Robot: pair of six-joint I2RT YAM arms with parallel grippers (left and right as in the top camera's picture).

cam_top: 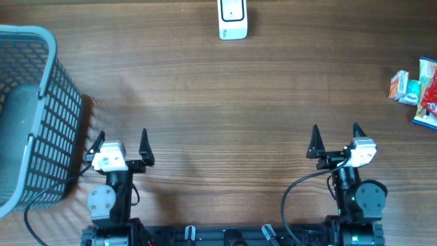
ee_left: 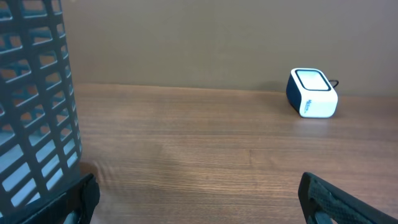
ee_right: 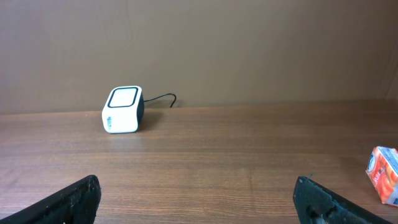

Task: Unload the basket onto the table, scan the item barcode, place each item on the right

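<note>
Currently finding the items well to the right of the scanner (cam_top: 233, 19), near the bench (cam_top: 218, 102) edge: an orange-and-white carton (cam_top: 399, 85) touching a small teal box (cam_top: 412, 94), and just beside those a red-and-blue packet (cam_top: 428, 96). Seeing the packet lying flat, its long axis running roughly away from the robot and slightly tilted, its right side being cut off by the frame. Not managing to make out the carton's long axis or any printing: too small overhead, half cropped in the right wrist view. Noting the scanner sitting with its window facing up, its far end being clipped overhead. Keeping both claws released, grasping nothing: left claw (cam_top: 123, 140) near-left of the scanner beside a grey basket (cam_top: 41, 109), right claw (cam_top: 335, 137) near-right of it, well apart from the items.
</note>
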